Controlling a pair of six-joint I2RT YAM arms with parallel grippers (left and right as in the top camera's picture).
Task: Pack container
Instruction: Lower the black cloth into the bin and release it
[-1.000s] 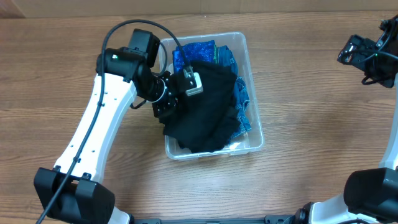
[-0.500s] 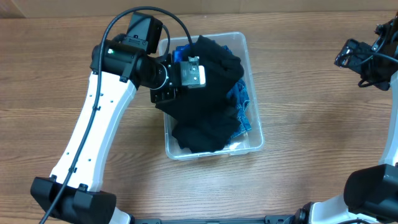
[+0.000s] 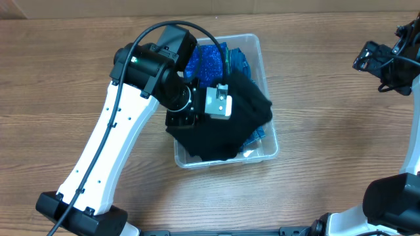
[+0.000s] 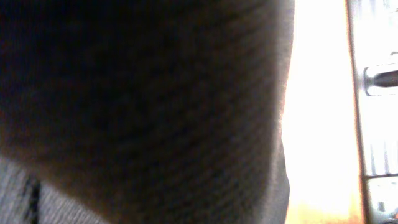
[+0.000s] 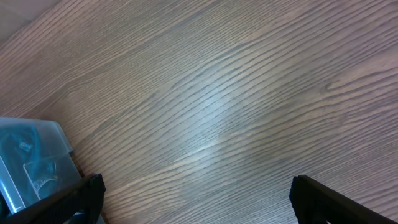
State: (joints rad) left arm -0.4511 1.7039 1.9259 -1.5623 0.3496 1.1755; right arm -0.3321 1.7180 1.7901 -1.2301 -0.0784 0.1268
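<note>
Clear plastic container (image 3: pixel 262 60) sits mid-table (image 3: pixel 328 131), mouth upward, long axis running near to far, its near end skewed slightly right. Left gripper (image 3: pixel 187 121) is over it, fingers pressed together, evidently pinching the black cloth (image 3: pixel 226 134); the left wrist view shows mostly dark fabric. Right gripper (image 3: pixel 375 58) hangs spread wide, far right, holding nothing. Risk: the cloth's corners reach the left and right walls, so if it is let go here it may drape over the rim. Pulling it could also drag out the blue garments (image 3: pixel 209 58).
</note>
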